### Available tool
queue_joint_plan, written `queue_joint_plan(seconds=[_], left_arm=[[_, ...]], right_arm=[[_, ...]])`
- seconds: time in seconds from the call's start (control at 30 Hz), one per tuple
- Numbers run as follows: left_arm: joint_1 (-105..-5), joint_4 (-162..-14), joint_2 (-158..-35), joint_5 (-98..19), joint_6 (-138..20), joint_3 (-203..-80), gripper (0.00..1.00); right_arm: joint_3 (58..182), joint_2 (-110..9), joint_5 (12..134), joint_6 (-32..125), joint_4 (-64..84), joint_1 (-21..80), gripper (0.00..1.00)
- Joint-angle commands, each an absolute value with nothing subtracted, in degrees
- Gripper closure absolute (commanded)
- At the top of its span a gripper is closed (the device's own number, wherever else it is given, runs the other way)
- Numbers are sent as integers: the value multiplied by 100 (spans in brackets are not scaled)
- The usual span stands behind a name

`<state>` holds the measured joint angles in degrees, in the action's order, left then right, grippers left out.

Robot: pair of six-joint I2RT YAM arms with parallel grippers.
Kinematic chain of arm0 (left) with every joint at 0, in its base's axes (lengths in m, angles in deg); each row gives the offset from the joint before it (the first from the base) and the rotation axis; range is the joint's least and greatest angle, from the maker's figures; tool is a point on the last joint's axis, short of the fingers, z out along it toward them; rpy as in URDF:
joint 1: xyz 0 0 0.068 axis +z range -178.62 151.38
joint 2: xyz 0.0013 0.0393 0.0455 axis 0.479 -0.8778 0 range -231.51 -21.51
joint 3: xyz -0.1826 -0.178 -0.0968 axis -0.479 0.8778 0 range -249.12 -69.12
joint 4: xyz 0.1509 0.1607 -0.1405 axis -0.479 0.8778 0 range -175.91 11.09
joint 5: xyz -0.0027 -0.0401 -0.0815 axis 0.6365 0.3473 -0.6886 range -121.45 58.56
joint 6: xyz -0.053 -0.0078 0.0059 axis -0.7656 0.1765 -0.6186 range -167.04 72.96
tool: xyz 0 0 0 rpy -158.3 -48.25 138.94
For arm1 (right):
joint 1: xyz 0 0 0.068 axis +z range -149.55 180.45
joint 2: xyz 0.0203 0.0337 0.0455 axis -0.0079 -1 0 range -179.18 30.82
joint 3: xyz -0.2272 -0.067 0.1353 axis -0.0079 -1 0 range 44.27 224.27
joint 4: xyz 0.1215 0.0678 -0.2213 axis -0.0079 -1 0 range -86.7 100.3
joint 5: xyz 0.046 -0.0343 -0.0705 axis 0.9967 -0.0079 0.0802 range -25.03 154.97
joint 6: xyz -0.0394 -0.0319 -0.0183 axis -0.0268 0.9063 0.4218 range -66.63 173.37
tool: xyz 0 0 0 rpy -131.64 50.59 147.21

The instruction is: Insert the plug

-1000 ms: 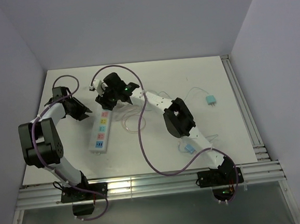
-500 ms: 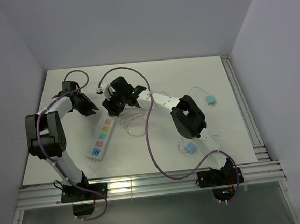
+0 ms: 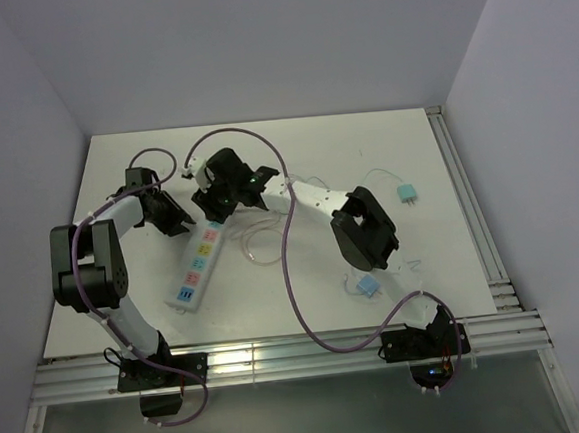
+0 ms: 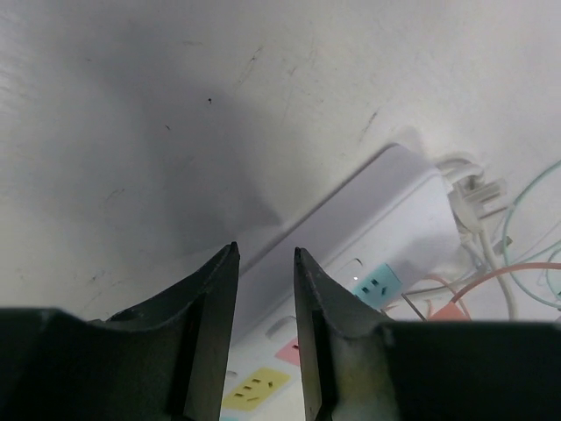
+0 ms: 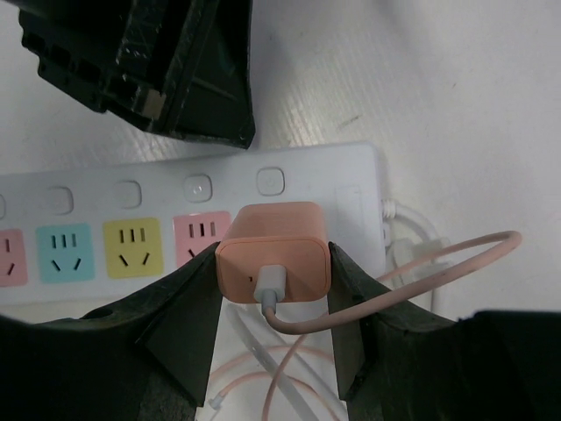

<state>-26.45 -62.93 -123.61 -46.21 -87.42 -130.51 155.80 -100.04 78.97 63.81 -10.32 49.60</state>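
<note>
Right pincer (image 5: 274, 263): closed on the sides of the salmon charger plug (image 5: 273, 232), which is gripped between both fingers.
Charger plug: held over the white power strip (image 5: 307, 180), just beside its pink socket (image 5: 198, 231) near the cord end; whether the prongs are seated cannot be told.
Cable (image 5: 515, 246): pink, looped out from the plug's back.
Left pincer (image 4: 264, 281): jaws parted narrowly, nothing held; set at the strip's far edge.
Power strip: laid diagonally on the white surface (image 3: 365, 150).
Elsewhere: a teal plug (image 3: 405, 193) and a light blue plug (image 3: 367, 287) are seen well apart from the strip.
</note>
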Motion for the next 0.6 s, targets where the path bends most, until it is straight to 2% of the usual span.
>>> queue_joint_plan(seconds=[0.0, 0.57], left_arm=[[-2599, -6420, -11951, -4428, -8870, -13064, 62], [-2537, -6631, -12021, -4735, -8976, -12933, 63]], right_arm=[[16195, -9986, 7736, 6603, -1218, 5037, 100], [16565, -10338, 8044, 6998, -1879, 5072, 100]])
